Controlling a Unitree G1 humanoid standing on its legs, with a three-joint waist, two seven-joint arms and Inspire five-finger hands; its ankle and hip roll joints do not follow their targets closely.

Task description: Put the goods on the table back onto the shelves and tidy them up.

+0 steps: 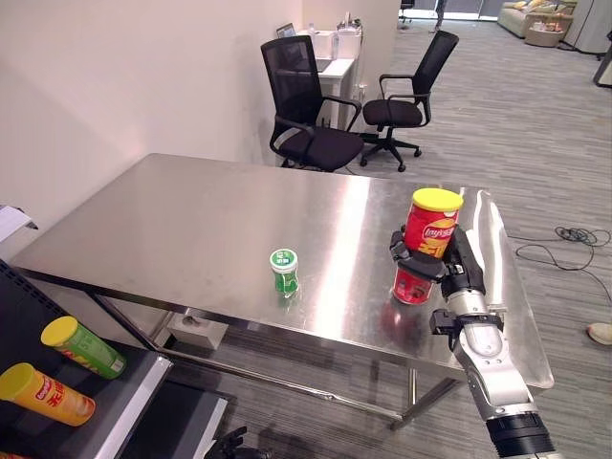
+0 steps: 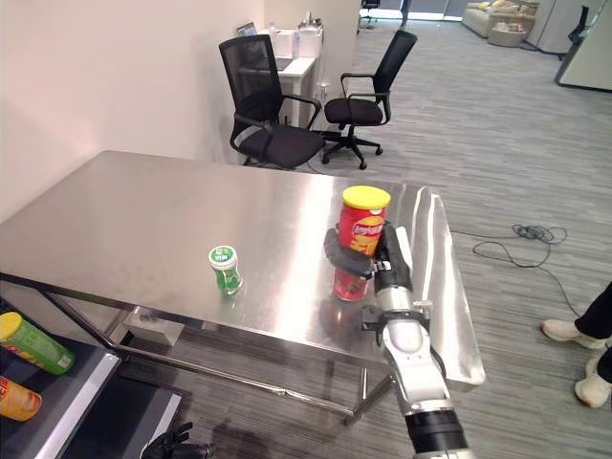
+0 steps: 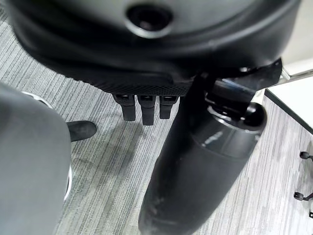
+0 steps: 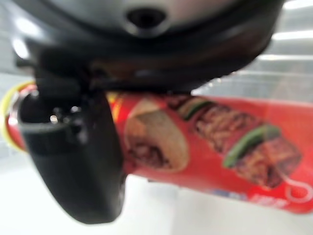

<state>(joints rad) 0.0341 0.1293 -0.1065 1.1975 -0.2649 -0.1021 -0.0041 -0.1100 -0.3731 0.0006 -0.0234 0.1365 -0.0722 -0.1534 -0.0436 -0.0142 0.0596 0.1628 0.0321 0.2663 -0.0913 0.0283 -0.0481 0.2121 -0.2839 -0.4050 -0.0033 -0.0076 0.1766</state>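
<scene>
A tall red chip can [image 1: 428,234] with a yellow lid stands upright near the right end of the steel table [image 1: 191,220]. My right hand [image 1: 457,270] is shut on it, fingers wrapped round its middle; the right wrist view shows the thumb [image 4: 73,147] pressed against the can [image 4: 220,147]. A small green bottle [image 1: 284,270] with a white-and-green cap stands alone near the table's front edge. My left hand [image 3: 142,105] hangs low over the carpet with relaxed fingers, holding nothing.
A dark shelf [image 1: 124,402] at the lower left holds a green can [image 1: 84,346] and an orange can [image 1: 46,394] standing upright. Two black office chairs [image 1: 306,105] stand behind the table. A person's shoes [image 2: 574,335] are at the right.
</scene>
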